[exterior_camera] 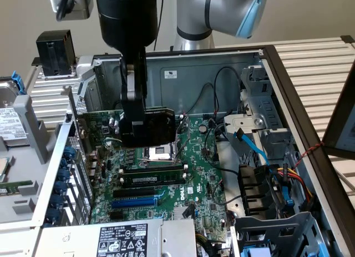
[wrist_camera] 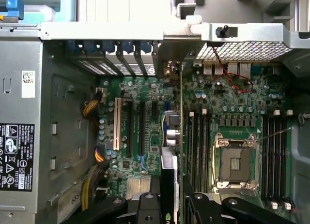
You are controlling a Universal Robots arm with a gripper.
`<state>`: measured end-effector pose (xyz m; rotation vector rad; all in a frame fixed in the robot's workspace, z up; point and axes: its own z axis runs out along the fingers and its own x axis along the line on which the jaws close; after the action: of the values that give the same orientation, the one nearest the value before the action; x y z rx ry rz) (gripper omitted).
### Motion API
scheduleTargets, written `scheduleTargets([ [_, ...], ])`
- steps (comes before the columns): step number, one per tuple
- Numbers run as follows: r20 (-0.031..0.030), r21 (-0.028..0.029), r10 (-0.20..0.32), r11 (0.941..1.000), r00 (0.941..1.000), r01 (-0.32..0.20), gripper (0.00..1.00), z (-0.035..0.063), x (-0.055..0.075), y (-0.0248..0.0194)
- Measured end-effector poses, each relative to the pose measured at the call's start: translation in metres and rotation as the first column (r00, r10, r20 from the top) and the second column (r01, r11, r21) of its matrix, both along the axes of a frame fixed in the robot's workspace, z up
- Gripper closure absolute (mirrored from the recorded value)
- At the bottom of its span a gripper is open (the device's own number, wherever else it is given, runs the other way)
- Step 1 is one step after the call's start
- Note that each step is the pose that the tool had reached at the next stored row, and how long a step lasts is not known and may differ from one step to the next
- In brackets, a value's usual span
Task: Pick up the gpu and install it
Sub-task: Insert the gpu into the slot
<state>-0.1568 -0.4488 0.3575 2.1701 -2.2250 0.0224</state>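
Jaws of the black gripper [wrist_camera: 172,207] stood clamped on the black-shrouded, green-board gpu [exterior_camera: 160,126] held between them, green motherboard [exterior_camera: 195,175] below.

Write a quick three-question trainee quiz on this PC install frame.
1. True or false: the gpu is already seated in the motherboard.
2. The gripper is shut on: A) a memory stick B) the gpu C) a cable.
3. Fill in: the CPU socket stands bare, with no ___ on it.
Key: 1 false, it hangs above the motherboard; 2 B; 3 cooler.
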Motion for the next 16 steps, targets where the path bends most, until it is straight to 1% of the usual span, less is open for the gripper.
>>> scheduleTargets([
  [2,0.0088,0.0002,-0.001,1.0,1.0,0.001,0.73,-0.0016,0.0,0.0],
  [3,0.0113,0.0002,-0.001,1.0,0.9999,0.001,0.73,-0.0028,0.0,0.0],
  [8,0.0119,0.0001,-0.001,1.0,0.9999,0.001,0.73,-0.0034,0.0,0.0],
  [16,0.012,0.0005,-0.002,1.0,0.9999,0.002,0.73,-0.017,-0.002,0.0],
])
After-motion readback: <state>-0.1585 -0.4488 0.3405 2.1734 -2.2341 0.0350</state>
